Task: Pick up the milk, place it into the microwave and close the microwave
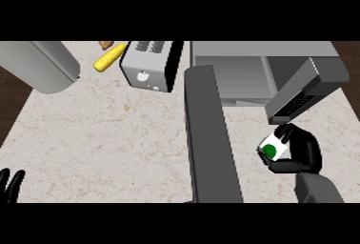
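The right hand (301, 155) is at about four o'clock in the head view, and its fingers (283, 131) are curled round the milk (273, 147). The milk is a small white carton with a green spot on it. It sits inside the hand, and it looks lifted off the bench (105, 138), though I cannot be sure of that from above.

The thing that matters now is where the microwave (260, 71) is from the milk. Its open inside is at about twelve o'clock from the carton, a little toward eleven, so the milk has to go up the view and a bit to the left. A dark block with buttons (306, 86) hangs tilted just above the hand, near the fingers. I think it is part of the microwave, and the hand may have to slip past it.

The microwave door (211, 138) sticks out long and grey toward six o'clock, on the left side of the hand. Its long side runs from twelve to six. The milk should travel beside it, not across it.

The left hand (10, 186) rests at about eight o'clock, at the edge, with straight, relaxed fingers. It is well apart from the milk, so the right hand is much the nearer one. I think the door will need a push shut once the milk is in.
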